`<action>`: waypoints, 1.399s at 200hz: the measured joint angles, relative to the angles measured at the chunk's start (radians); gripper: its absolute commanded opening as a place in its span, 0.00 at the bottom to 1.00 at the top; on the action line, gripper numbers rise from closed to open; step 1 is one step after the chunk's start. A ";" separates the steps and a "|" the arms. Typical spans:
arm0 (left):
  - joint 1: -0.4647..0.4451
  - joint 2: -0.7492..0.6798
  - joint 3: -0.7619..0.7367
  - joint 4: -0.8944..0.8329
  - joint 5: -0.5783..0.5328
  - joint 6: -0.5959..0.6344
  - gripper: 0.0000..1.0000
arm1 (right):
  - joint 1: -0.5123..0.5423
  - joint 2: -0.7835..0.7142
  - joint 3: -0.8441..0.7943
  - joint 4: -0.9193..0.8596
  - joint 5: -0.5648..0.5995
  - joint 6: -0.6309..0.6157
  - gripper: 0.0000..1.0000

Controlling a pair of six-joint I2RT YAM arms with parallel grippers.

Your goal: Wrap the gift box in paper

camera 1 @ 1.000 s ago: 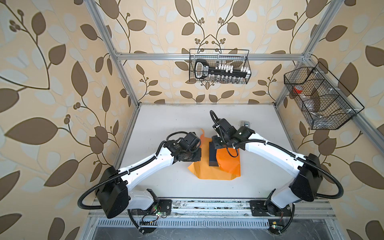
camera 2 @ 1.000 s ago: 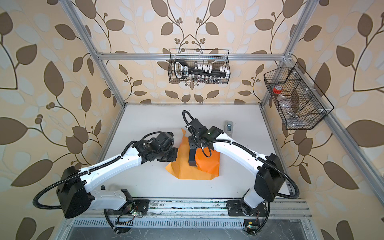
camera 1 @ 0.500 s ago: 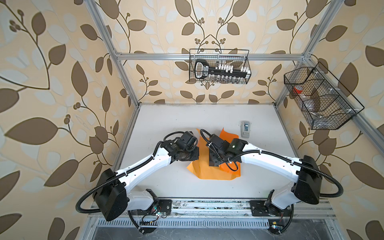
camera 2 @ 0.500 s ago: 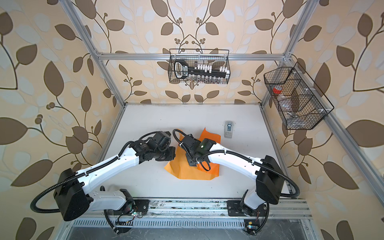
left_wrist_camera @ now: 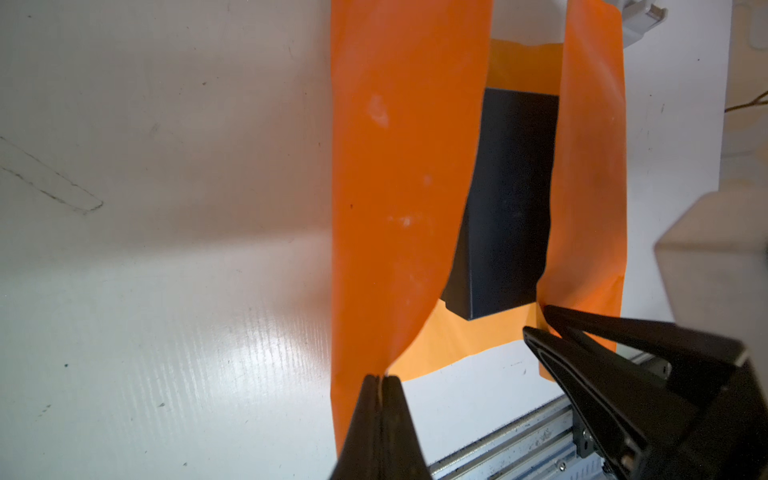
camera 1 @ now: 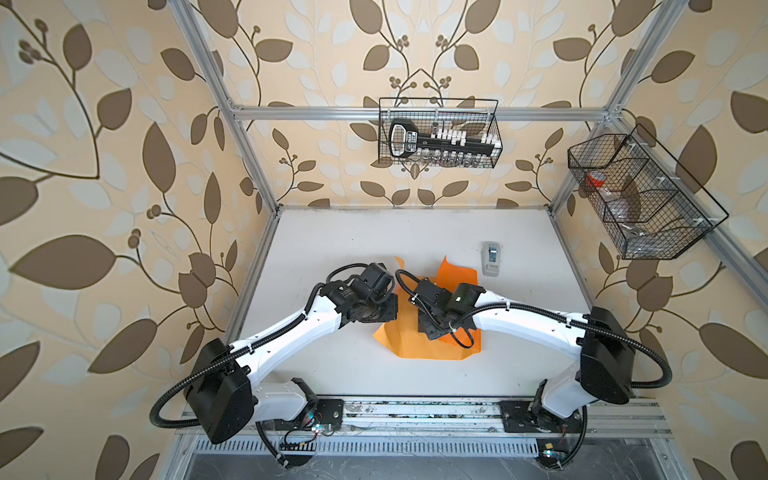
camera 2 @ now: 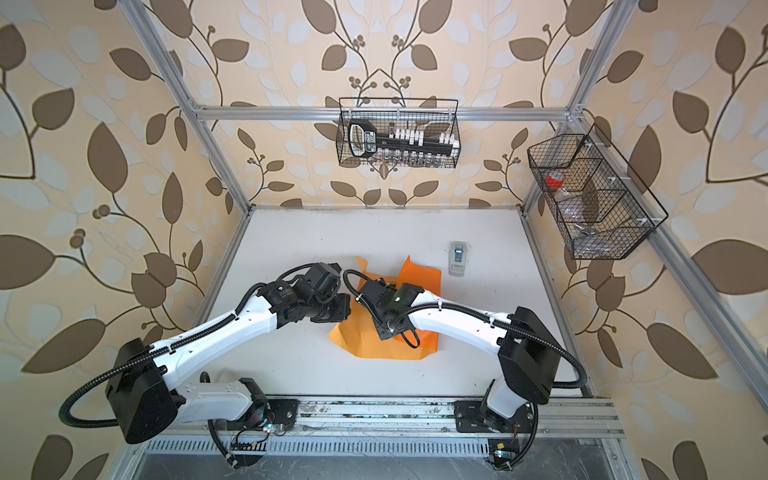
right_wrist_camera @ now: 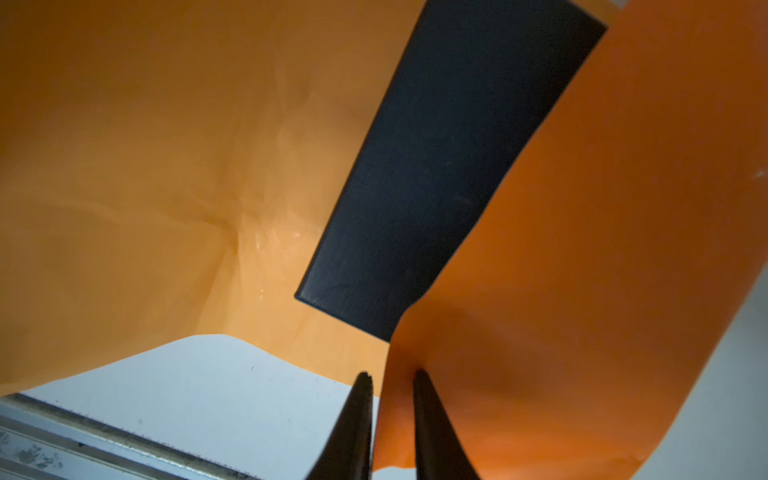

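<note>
Left gripper first: found pinched tight together on the near end of the left flap of the paper, holding that flap up off the table. Found right gripper with jaws a narrow gap apart and the edge of the right flap standing between the fingertips. Could not tell any squeeze on it. Saw both wrists meeting over mid-table in both top views, left arm reaching in from the left, right arm from the right.

Nearest: noted metal rail along the near edge, carrying both arm bases. Just beyond, saw the near strip of paper lying flat on the table, orange, lightly creased, one corner poking left.

Farther in, spotted the gift box sitting on the sheet between the two raised flaps, matte black. Picked out its near bottom corner in the left wrist view and a dark flat face in the right wrist view. Mostly hidden under the right wrist in both top views. Saw far tips of both flaps sticking up past the wrists.

Past that, noted small grey tape dispenser on bare table, just beside the far right corner of the paper.

Farthest: logged wire basket hung on the far wall with a black-and-white tool inside. Logged second basket on the right wall, something red in its far compartment.
</note>
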 measured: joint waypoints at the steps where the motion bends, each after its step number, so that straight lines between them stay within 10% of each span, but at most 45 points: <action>1: 0.000 0.000 0.000 0.000 0.000 0.000 0.00 | 0.000 0.000 0.000 0.000 0.001 0.003 0.02; 86: 0.000 0.000 0.000 0.000 0.000 0.000 0.00 | 0.002 -0.076 0.000 0.049 -0.027 -0.015 0.00; 280: 0.007 -0.015 0.017 -0.014 0.056 -0.023 0.00 | -0.127 -0.113 -0.285 0.525 -0.539 -0.045 0.00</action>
